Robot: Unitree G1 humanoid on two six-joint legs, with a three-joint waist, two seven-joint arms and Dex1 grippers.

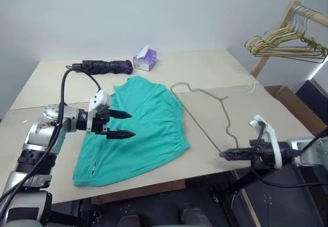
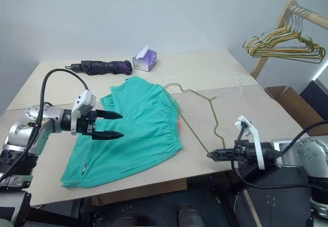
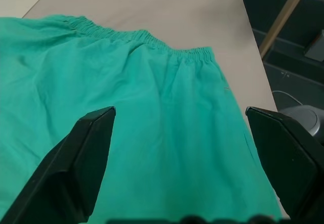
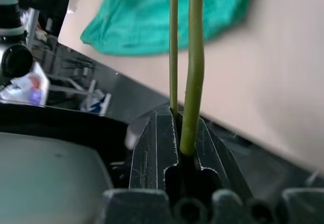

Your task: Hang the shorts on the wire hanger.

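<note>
The shorts (image 1: 138,129) lie flat on the table (image 1: 215,73); left gripper (image 1: 125,125) hovers spread over them; right gripper (image 4: 178,133) pinches the wire hanger (image 1: 215,119) beside them; no legible writing.

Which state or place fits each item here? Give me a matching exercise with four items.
Items:
1. shorts
2. wire hanger
3. left tool
4. right tool

States:
A. open, above the green cloth
B. shut on thin wire at the table's near edge
C. spread flat on the table
D. held above the table, one corner pinched

Pairs: 1-C, 2-D, 3-A, 4-B
</note>
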